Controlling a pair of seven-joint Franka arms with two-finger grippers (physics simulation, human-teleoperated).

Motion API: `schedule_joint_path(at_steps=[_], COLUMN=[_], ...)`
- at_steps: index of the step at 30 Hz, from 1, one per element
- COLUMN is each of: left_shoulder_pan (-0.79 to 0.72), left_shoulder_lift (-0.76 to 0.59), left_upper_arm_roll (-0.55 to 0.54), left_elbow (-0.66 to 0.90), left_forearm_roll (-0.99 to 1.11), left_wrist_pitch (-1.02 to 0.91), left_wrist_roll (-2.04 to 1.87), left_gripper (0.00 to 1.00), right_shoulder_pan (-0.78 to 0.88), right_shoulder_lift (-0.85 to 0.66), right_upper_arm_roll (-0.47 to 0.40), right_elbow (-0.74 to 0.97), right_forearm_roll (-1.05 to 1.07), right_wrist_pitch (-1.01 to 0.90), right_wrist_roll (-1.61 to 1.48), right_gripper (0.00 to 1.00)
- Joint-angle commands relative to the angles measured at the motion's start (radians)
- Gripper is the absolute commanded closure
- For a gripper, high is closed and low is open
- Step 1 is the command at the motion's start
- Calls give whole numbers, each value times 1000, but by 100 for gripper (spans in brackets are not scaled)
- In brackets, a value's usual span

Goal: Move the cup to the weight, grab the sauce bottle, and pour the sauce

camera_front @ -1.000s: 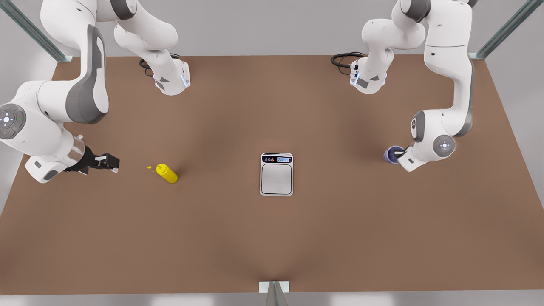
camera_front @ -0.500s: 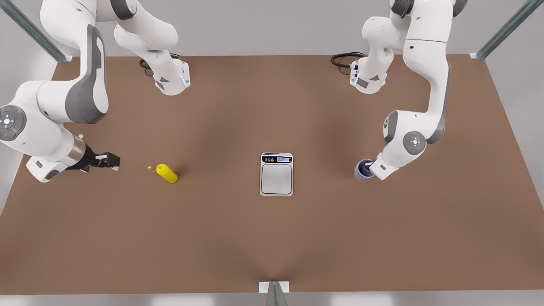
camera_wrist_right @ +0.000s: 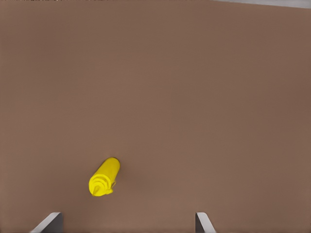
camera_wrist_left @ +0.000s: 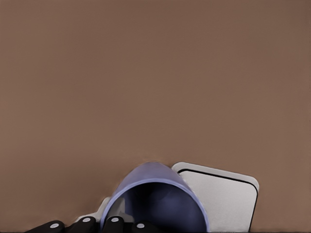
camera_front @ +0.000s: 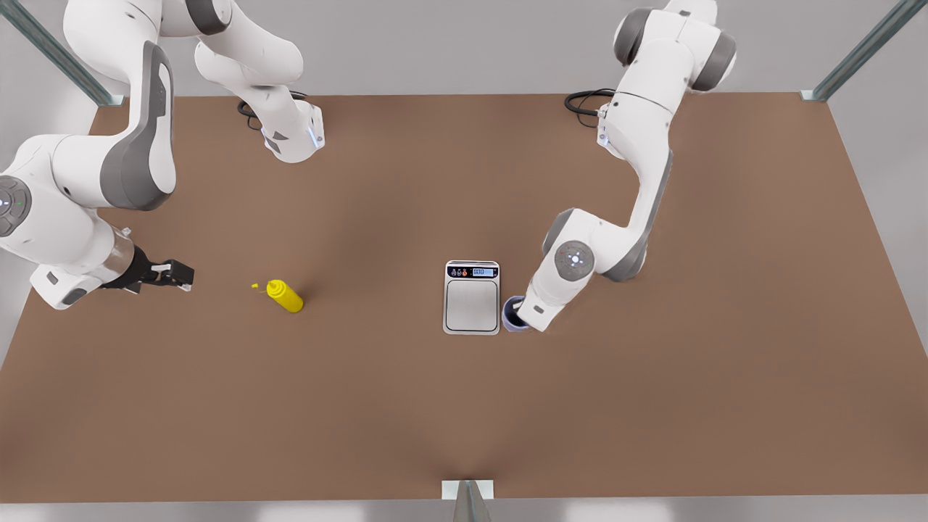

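Front view: the left end effector (camera_front: 523,317), on the arm at the front view's right, is clamped on the lavender cup (camera_front: 512,315), which sits just beside the kitchen scale (camera_front: 472,298), at its edge toward the front view's right, not on the plate. The scale's blue screen shows digits too small to read. The yellow sauce bottle (camera_front: 284,296) stands upright on the brown worktop (camera_front: 464,406), well apart from the scale. The right end effector (camera_front: 178,276) waits near it, fingers spread and holding nothing.

Left wrist view: the cup (camera_wrist_left: 156,200) is gripped in the black fingers (camera_wrist_left: 114,225), its rim overlapping a corner of the scale (camera_wrist_left: 224,199).

Right wrist view: the bottle (camera_wrist_right: 104,177) stands ahead of the parted fingertips (camera_wrist_right: 48,222), untouched.

As I judge it, the first step is nearly complete; setting the cup down, picking up the bottle and pouring all remain. No brand or label is legible.
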Motion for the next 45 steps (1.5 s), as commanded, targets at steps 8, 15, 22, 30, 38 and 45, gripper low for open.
schedule_joint_path(at_steps=[8, 15, 22, 30, 38, 45], left_shoulder_pan=[-99, -125, -123, -113, 154, 545], left_shoulder_lift=[72, 136, 136, 44, -93, -355], left_upper_arm_roll=[1, 1, 3, 23, 479, -12], left_elbow=[74, 174, 175, 177, 224, 108], left_forearm_roll=[-51, -47, -22, -19, -186, 71], left_wrist_pitch=[-25, -28, -54, -205, -625, -514], left_wrist_roll=[-149, -241, -234, -145, 636, 678], left_gripper=[79, 69, 42, 31, 0, 0], right_shoulder_pan=[0, 0, 1, 8, -230, -493], right_shoulder_lift=[1, 3, 1, -12, 146, 322], right_upper_arm_roll=[1, 1, 1, 5, 3, 3], right_elbow=[0, 3, 14, 14, -166, -442], right_forearm_roll=[0, 0, 14, 17, 379, 697], right_wrist_pitch=[0, 2, 2, -28, 106, 132], right_wrist_roll=[0, -1, -1, -43, -1377, -2089], right_gripper=[0, 0, 0, 0, 0, 0])
